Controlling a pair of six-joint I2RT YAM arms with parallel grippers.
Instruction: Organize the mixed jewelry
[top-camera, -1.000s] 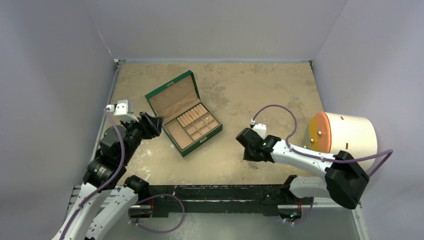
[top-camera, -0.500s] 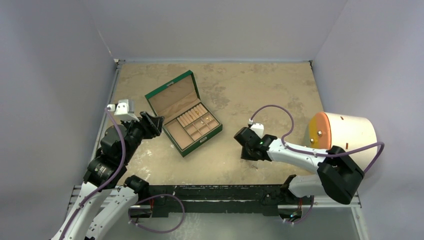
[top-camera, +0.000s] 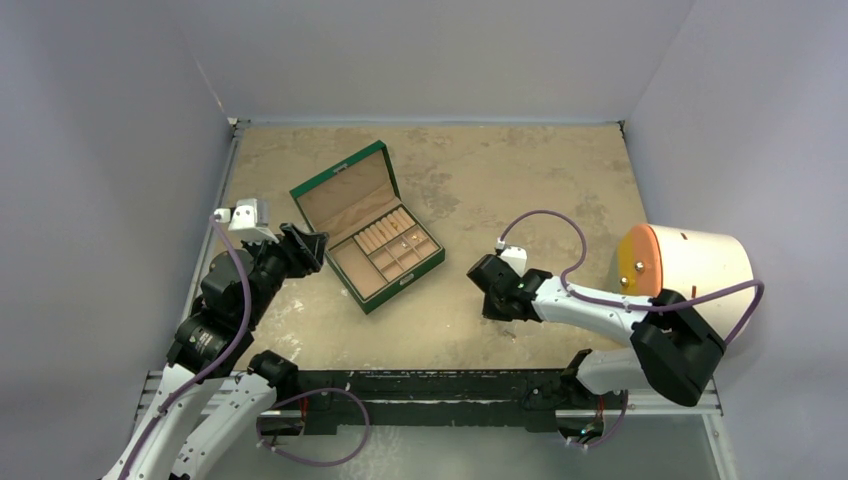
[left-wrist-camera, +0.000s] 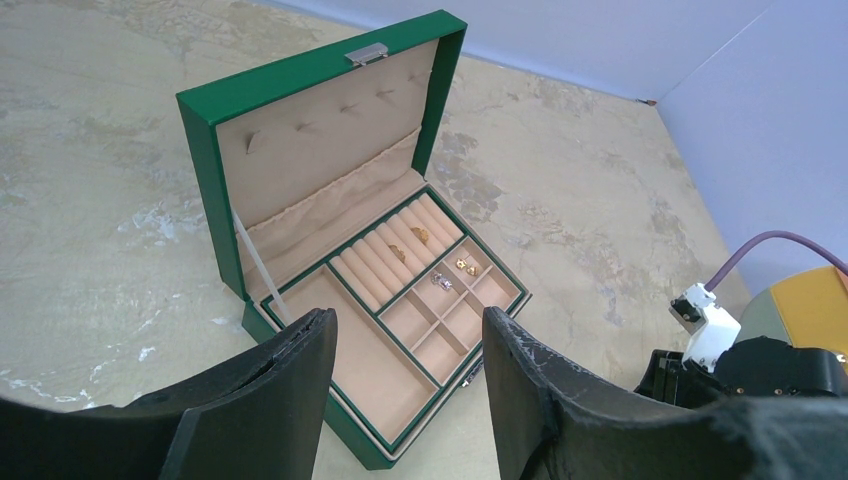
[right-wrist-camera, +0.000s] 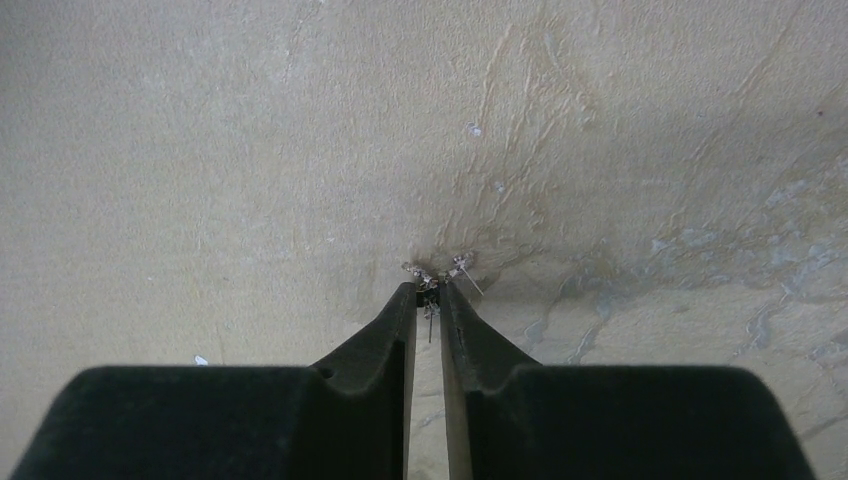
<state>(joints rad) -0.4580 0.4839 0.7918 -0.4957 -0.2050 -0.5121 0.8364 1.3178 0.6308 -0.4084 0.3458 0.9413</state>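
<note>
In the right wrist view my right gripper is down at the table, its jaws closed to a thin gap on a tiny silver stud whose pin hangs between the fingertips. Two more silver pieces lie on the table just past the tips. In the top view the right gripper is right of the open green box. My left gripper is open and empty, above the box's near left corner. The box's tan tray holds gold studs, a silver piece and two gold pieces on the ring rolls.
A white drum with an orange face lies on its side at the right edge of the table. Grey walls close in the sandy tabletop on the left, the back and the right. The box lid stands tilted open towards the back left.
My right gripper has moved a little to the left along the table and stays low. The left arm and the box have not moved.
</note>
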